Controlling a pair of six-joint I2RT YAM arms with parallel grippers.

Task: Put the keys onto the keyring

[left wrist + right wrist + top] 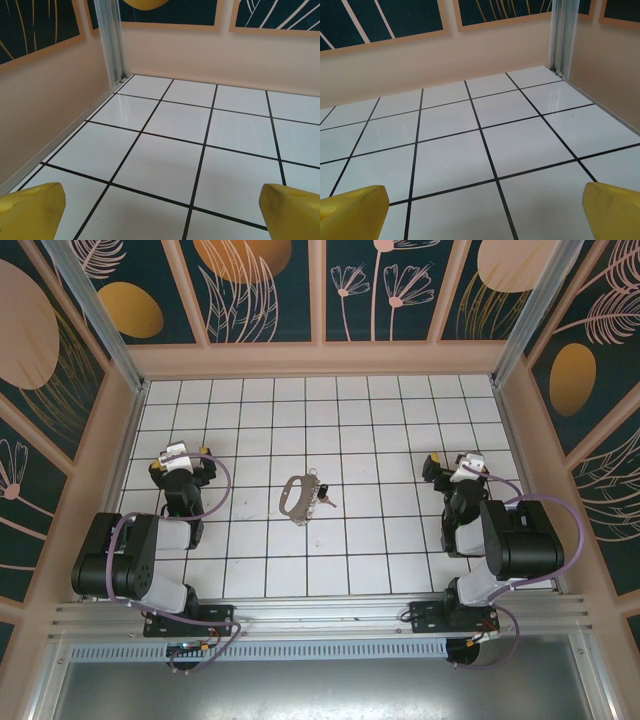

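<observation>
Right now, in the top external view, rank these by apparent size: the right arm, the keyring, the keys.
1. right arm, largest, though it stands nearer the camera
2. keyring, clearly smaller
3. keys, smallest, a tiny cluster beside the keyring

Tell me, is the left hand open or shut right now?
Open. In its wrist view the left hand has its two yellow fingertips at opposite edges, with bare white tile between them.

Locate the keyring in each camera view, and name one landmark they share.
Top external: keyring lies mid-floor, keys beside its right side.
Left wrist: tiles running to the back-left corner post.
Right wrist: tiles running to the back-right corner post.
Shared landmark: the white tiled floor with black grout lines.
</observation>
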